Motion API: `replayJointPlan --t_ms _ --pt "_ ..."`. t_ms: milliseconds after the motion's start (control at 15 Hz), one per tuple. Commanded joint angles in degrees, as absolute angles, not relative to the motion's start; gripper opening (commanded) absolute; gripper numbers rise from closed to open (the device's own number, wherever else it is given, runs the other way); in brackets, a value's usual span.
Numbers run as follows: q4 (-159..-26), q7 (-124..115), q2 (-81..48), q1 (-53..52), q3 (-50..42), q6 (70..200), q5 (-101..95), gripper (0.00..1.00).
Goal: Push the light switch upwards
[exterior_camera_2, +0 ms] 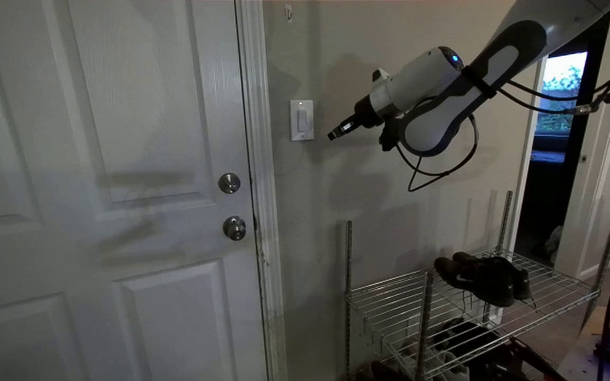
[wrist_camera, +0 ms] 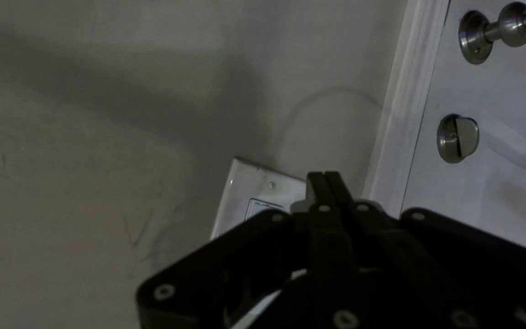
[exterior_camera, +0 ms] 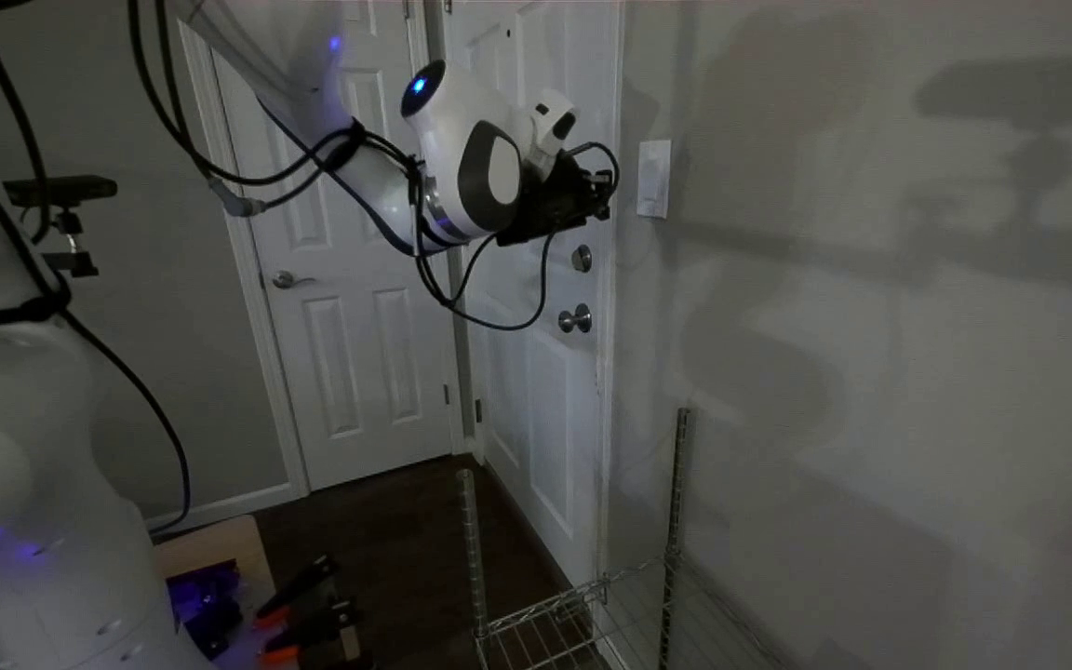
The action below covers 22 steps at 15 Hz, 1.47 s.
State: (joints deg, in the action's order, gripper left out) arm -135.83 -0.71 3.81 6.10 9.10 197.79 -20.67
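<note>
The light switch (exterior_camera: 654, 179) is a white upright wall plate beside the door frame. In an exterior view, the switch (exterior_camera_2: 308, 120) shows a tall raised paddle in its middle. In the wrist view, one end of the switch plate (wrist_camera: 254, 183) shows tilted, with a screw; the rest is hidden behind my fingers. My gripper (wrist_camera: 325, 176) is shut, its two black fingertips together with nothing between them. In an exterior view, the gripper (exterior_camera_2: 332, 135) points down toward the wall, appearing right of the plate near its lower edge, with a gap in the picture. Contact with the wall cannot be told.
A white door with a round knob (exterior_camera_2: 234, 228) and a deadbolt (exterior_camera_2: 229, 183) is beside the switch. A wire shelf (exterior_camera_2: 469, 296) with dark shoes (exterior_camera_2: 482, 278) stands below the arm along the wall. A cable (exterior_camera: 536, 312) hangs in a loop under the wrist.
</note>
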Motion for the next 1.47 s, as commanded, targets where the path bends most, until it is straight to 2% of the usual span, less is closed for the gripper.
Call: replayJointPlan --t_ms 0,467,1400 --pt "-132.69 4.66 4.11 2.12 6.11 197.62 -18.12 0.04" --pt "-128.92 4.94 1.38 -1.75 5.26 198.04 -17.66 0.04" --pt "-123.22 4.98 -5.81 -1.43 3.12 198.00 -17.22 0.04"
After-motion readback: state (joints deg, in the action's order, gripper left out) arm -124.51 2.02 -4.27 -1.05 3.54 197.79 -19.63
